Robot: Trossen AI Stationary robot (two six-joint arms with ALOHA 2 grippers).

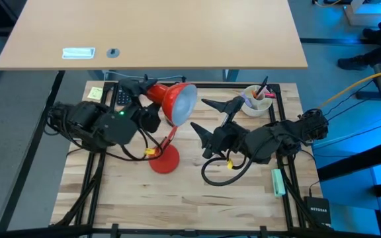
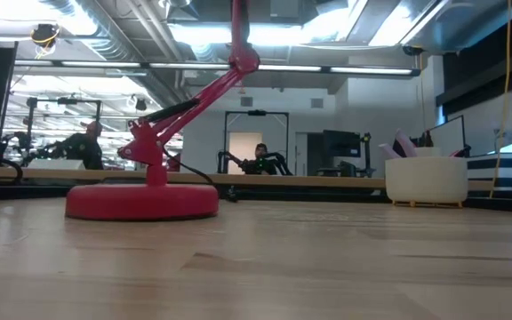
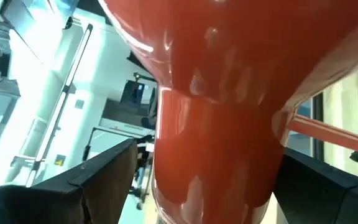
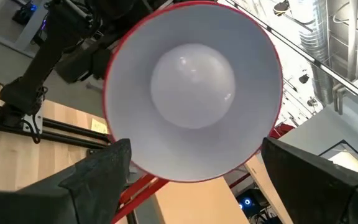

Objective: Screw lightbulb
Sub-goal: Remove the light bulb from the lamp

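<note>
We keep our left gripper (image 3: 197, 186), fingers apart, astride the red lamp's neck (image 3: 216, 155); our right gripper (image 4: 191, 180), spread wide, faces the seated lightbulb (image 4: 192, 84).

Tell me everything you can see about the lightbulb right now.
The lightbulb is a small, smooth, white rounded globe with a faint sheen, sitting centred deep inside the red lamp shade, whose white inner wall rings it. Its screw base is hidden behind the globe, so how far it is seated cannot be told. Nothing grips it: the right hand faces the shade's mouth, open and apart from the bulb.
</note>
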